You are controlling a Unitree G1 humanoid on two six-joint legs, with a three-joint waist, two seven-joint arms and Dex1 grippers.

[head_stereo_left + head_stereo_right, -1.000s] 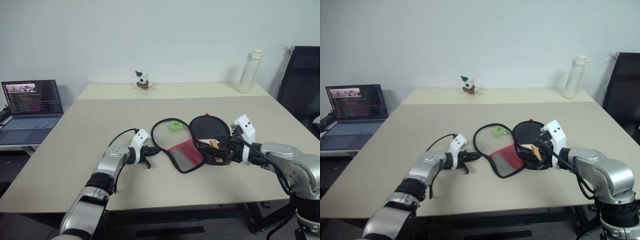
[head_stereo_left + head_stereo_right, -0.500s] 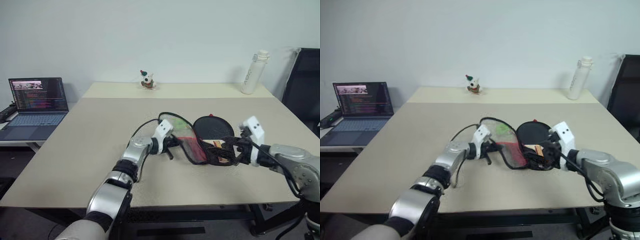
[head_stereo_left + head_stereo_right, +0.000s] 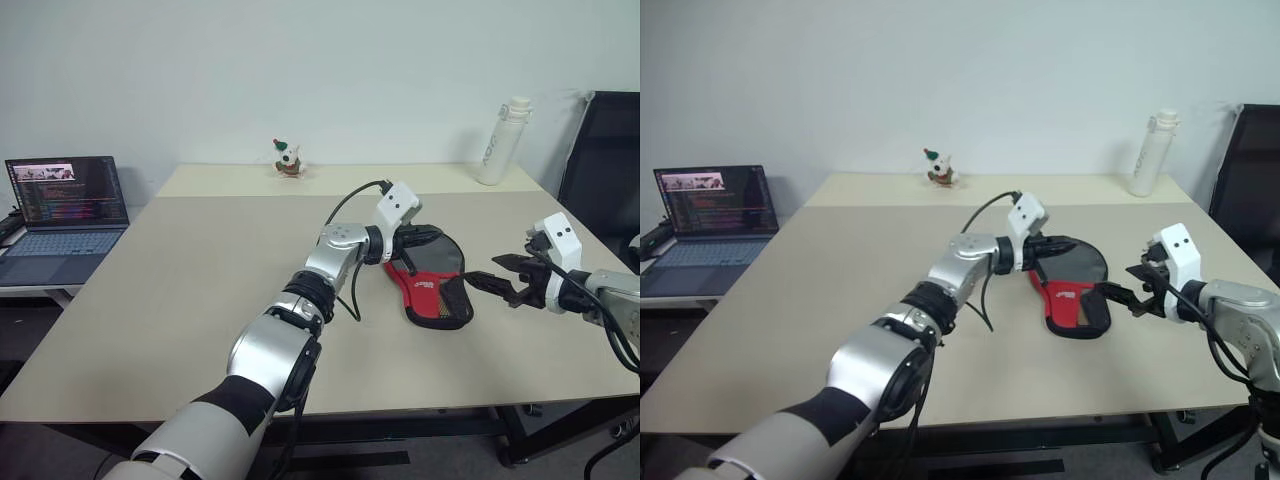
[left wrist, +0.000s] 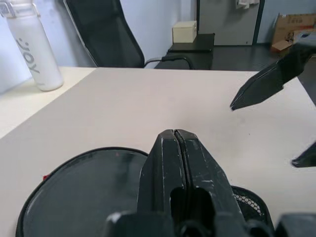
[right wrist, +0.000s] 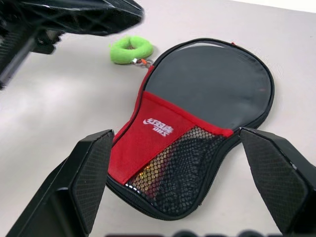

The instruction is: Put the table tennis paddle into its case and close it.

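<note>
Beige and wide, a table (image 3: 200, 260) stands before a pale wall, and the case (image 5: 197, 133) lies flat on it, serving as the landmark for everything else. Its flap is folded down over the body, so the black round upper part, the red lower section with a white logo and the mesh pocket all face up. Through the mesh a light, red-marked shape shows (it may be the handle of the table tennis paddle, but this cannot be told for certain). The lime-green pull (image 5: 131, 50) rests on the table just beside the case's edge, where black meets red.

Above the round black part of the case hovers the left gripper (image 4: 178, 148), its two black fingers pressed together with nothing between them. The left arm reaches across from the left side of the table to get there.

To the right of the case, near its red end but apart from it, the right gripper (image 3: 497, 281) points toward the case with its fingers spread wide and nothing between them.

Behind the case, at the far edge of the table, a small toy figure (image 3: 287, 160) stands to the left and a white bottle (image 3: 499, 142) to the right. Far left of the case, on a separate lower desk, sits an open laptop (image 3: 62, 213). A dark chair (image 3: 600, 160) stands past the table's right side.
</note>
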